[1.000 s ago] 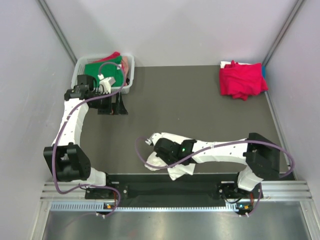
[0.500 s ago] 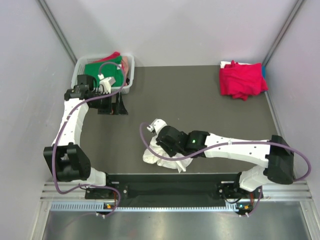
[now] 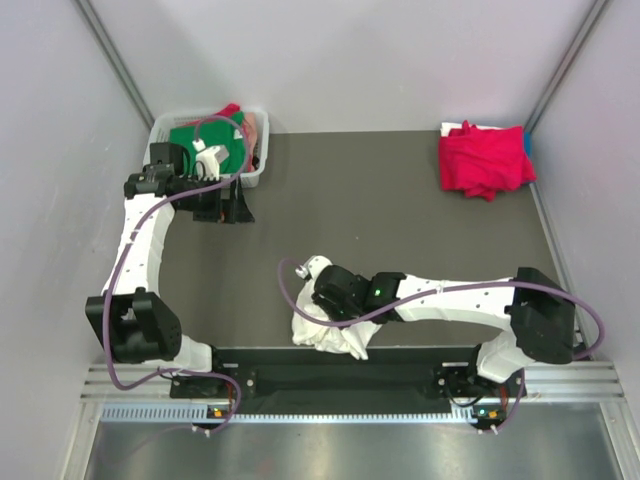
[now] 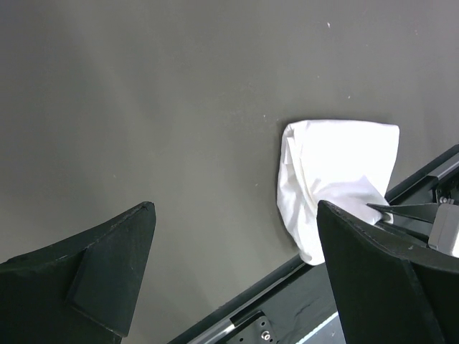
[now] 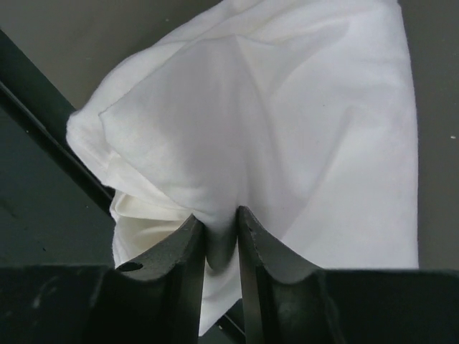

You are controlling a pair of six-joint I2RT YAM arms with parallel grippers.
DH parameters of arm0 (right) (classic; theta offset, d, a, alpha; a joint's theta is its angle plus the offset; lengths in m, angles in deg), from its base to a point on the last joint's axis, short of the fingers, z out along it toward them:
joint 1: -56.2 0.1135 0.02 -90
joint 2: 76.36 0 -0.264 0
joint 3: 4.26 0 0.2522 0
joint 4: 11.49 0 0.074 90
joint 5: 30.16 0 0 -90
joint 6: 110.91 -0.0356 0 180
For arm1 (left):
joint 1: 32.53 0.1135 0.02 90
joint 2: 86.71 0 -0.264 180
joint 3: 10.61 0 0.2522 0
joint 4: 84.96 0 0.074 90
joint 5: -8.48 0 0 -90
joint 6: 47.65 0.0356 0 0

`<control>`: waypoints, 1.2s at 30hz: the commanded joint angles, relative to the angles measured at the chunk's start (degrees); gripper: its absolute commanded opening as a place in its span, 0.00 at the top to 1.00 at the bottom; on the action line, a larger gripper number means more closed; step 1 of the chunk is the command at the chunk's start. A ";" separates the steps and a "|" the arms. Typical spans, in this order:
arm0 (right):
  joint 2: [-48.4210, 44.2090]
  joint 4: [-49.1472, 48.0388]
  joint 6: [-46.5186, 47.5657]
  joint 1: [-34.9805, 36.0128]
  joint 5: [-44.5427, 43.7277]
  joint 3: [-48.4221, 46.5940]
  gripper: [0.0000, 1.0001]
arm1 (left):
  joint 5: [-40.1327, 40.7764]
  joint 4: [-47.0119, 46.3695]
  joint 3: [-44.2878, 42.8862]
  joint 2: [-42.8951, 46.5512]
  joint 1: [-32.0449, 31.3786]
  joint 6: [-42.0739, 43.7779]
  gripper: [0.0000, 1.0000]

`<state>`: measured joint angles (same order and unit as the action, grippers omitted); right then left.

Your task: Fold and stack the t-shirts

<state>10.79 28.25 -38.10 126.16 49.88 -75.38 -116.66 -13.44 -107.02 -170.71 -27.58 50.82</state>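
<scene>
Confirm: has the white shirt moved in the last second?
Yes. The white shirt has bunched slightly leftward along the black front rail, pinched in the right gripper.

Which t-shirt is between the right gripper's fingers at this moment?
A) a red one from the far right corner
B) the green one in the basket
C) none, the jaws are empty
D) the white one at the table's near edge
D: in the right wrist view a fold of the white t-shirt sits pinched between the nearly closed jaws of the right gripper.
</scene>
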 commanded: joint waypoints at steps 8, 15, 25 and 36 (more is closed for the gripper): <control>3.28 -4.27 -1.71 -0.17 2.57 -2.31 0.74 | -1.51 0.60 -1.64 0.16 0.06 1.46 0.02; 5.04 -4.80 -1.27 -0.08 4.15 -6.26 0.72 | -1.25 0.60 -0.50 0.33 0.15 1.99 0.02; 6.10 -4.00 -0.56 0.18 5.03 -10.23 0.65 | -0.99 0.34 0.30 0.60 0.06 2.61 0.02; 5.66 -6.02 -1.27 0.18 3.37 -7.15 1.00 | -0.02 0.25 -0.14 1.04 0.15 3.04 0.02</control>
<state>16.63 24.99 -39.06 126.20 54.47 -83.29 -116.39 -12.96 -106.72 -170.74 -27.58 52.96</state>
